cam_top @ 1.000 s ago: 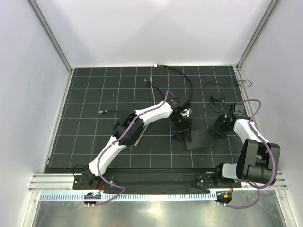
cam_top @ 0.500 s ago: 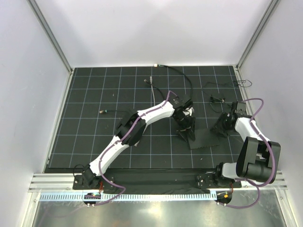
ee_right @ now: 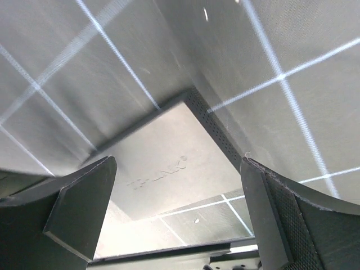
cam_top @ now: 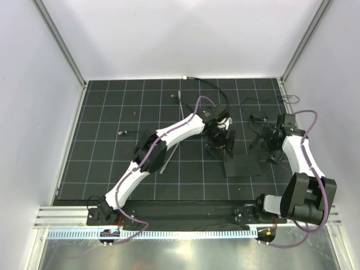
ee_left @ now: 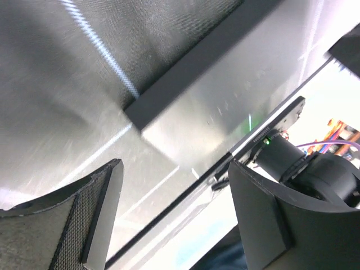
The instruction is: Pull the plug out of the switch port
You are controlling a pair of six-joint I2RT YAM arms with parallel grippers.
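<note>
My two tools, the left gripper [ee_left: 174, 175] and the right gripper [ee_right: 179, 163], both stand wide, holding nothing; one black switch box [cam_top: 243, 166] lies between them, slightly nearer.

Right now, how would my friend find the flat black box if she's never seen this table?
Start at the black mat with white grid lines. On its right half, the flat black box lies between the left gripper and the right gripper. Unlike the thin cables behind it, it is a plain solid rectangle covering the grid lines.
</note>
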